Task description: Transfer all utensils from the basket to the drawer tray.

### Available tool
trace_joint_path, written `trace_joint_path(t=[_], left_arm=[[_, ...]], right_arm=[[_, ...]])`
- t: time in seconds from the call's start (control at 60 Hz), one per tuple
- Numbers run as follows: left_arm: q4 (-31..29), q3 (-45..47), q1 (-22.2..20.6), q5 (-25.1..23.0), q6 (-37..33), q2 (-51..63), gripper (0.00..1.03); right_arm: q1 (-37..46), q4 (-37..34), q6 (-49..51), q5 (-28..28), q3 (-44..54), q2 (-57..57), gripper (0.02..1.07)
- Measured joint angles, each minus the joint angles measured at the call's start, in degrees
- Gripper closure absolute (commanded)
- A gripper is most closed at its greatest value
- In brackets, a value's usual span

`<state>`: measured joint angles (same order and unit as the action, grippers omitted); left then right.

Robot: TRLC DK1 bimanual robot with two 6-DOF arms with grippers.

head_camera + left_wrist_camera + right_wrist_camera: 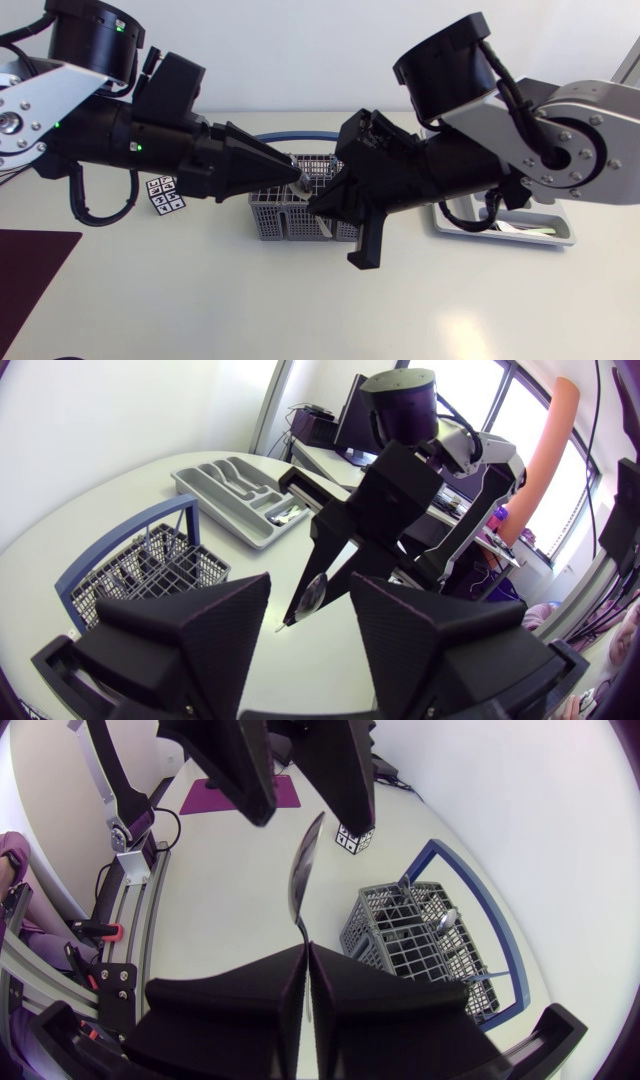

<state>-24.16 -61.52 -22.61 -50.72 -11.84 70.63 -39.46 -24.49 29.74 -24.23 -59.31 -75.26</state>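
A metal spoon [303, 870] is held by its handle in my right gripper [307, 960], which is shut on it above the table. My left gripper [310, 625] faces it tip to tip, fingers apart on either side of the spoon's bowl [310, 592] and not touching it. Both grippers meet over the grey wire basket [270, 215], left gripper [298, 178] just above right gripper [315, 203]. The basket [420, 945] holds another utensil. The grey drawer tray [560, 238] lies at the right behind my right arm, with some cutlery in it [290, 513].
A blue hoop [120, 525] arches around the basket. A small marker cube [165, 195] lies left of the basket. A dark purple mat [30, 270] covers the table's front left corner.
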Motion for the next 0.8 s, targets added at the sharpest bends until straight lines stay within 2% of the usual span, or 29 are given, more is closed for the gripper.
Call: trace_joint_path(t=[0.133,0.317,0.517,0.8], left_arm=[[0.0,-1.64,3.98,0.59,-0.02,0.0,0.29],[0.0,-3.15,8.44,8.0,-4.5,0.02,0.29],[0.02,-2.73,7.67,18.14,-13.66,1.14,0.29],[0.5,0.74,3.26,26.71,-23.02,5.95,0.29]], right_arm=[[2.67,-1.92,1.53,0.04,0.07,-0.74,0.98],[11.1,-4.07,7.04,0.04,1.09,-0.85,0.98],[24.22,-6.34,16.13,1.09,4.35,0.0,0.98],[44.17,-6.4,31.82,3.34,6.99,1.66,0.98]])
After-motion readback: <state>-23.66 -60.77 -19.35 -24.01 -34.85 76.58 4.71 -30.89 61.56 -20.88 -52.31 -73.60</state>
